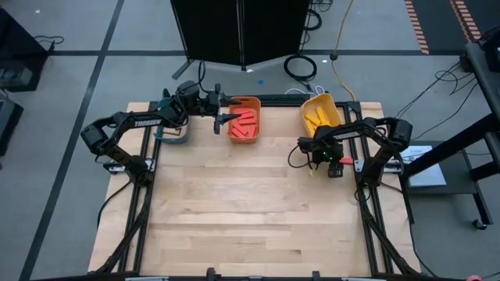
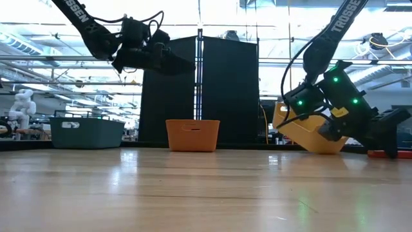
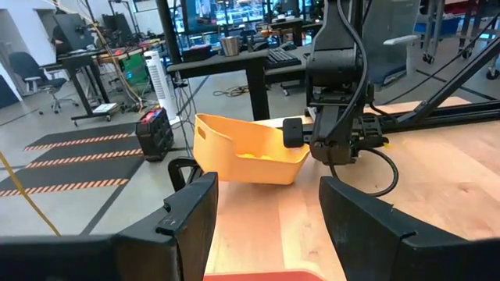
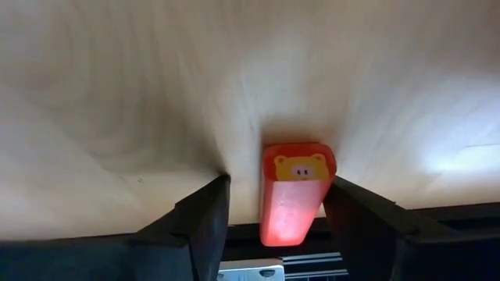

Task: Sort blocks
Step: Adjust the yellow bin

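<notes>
Your right end effector [image 1: 336, 167] sits low at the right edge of the wooden surface [image 1: 250, 211], just in front of the yellow bin [image 1: 320, 112]. In the right wrist view its two dark fingers [image 4: 195, 218] stand apart, and a red block [image 4: 293, 191] lies between them on the surface. The block's long axis runs along the line of the fingers, and the short end face that carries a small yellow bear picture points away from the wrist. One finger appears to touch the block's side while a clear gap shows on the other side, so you cannot call it a closed grip; the fingers are spread with the block lying between them. From above, that block shows as a small red piece right at the surface's edge, beside the black frame rail.

The yellow bin is tipped, one side lifted off the surface in the low view, and it holds yellow blocks [image 1: 316, 119].

Your left end effector [image 1: 224, 119] hovers above the left rim of the orange bin [image 1: 244, 121], well off the surface, its fingers [image 3: 191, 215] parted with nothing between them. The orange bin holds red blocks [image 1: 247, 123] lying at mixed angles. A teal bin [image 1: 173, 134] sits under the left arm, at the back left.
</notes>
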